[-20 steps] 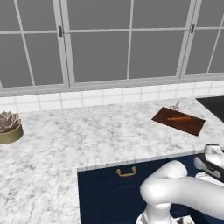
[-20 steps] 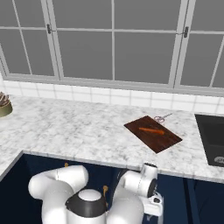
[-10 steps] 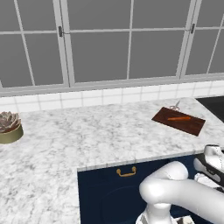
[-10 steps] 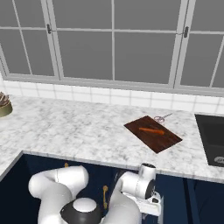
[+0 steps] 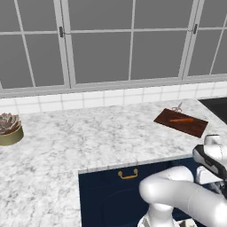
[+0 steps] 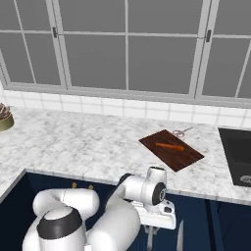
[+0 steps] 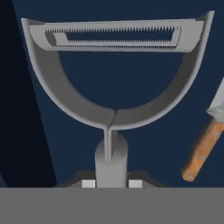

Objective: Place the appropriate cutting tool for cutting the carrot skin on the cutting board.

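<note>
Below the surface edge, the pincer (image 7: 111,183) looks closed on the peeler (image 7: 113,94), handle lengthwise between the tips; a knife (image 7: 202,146) lies beside. Up behind, the cutting board (image 6: 171,150) carries the carrot (image 6: 170,145).
</note>
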Robot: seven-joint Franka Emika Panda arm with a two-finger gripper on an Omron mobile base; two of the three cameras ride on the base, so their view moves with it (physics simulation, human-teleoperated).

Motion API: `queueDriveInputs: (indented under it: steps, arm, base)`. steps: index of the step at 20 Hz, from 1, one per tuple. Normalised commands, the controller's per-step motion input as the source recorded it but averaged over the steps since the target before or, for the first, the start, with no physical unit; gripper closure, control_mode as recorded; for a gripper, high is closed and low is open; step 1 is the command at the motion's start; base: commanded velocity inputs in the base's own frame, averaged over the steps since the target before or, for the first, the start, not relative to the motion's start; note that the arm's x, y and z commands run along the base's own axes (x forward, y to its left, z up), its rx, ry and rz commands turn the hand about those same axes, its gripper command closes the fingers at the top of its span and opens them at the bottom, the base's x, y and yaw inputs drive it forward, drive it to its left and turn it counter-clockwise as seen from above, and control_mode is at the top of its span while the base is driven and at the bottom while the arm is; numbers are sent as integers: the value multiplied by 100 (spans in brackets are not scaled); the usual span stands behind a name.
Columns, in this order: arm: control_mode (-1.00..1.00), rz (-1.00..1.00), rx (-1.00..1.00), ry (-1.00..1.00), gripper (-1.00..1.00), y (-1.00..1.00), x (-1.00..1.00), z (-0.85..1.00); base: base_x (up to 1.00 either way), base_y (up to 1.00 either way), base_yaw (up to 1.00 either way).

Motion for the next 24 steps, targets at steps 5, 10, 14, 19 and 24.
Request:
queueDriveInputs:
  steps: [5,10,14,19,24]
  arm:
    - [-100,8,-8,-10,100,0,-77,100]
    - [-100,15,-3,-14,100,-8,-58,100]
    - [-100,20,0,-18,100,-42,2,100]
    - [-100,22,1,-10,100,-56,49,97]
    - [-100,23,13,-2,100,-54,91,62]
  base:
    - [0,0,0]
    - [0,0,0]
    - [0,0,0]
    - [0,0,0]
    - [0,0,0]
